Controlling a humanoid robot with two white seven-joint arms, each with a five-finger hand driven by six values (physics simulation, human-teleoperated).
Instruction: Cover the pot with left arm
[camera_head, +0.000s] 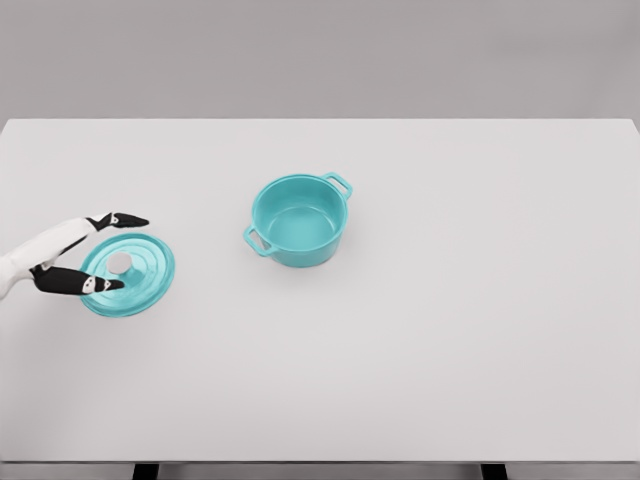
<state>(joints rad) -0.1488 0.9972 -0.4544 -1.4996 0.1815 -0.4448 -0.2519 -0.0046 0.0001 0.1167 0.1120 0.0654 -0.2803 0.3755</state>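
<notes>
Left hand (75, 252), white with black fingers, at the frame's left edge — fingers spread around the round teal ridged lid (128, 273) lying flat, not clearly clamping it — with the open teal two-handled pot (298, 220) well apart to its right, near centre.

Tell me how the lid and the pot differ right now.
The lid is a flat ringed disc with a pale knob; the pot is deep, open and has two side handles. The lid lies at the left hand, whose spread fingers flank it; the pot stands alone mid-table. Both are teal.
</notes>
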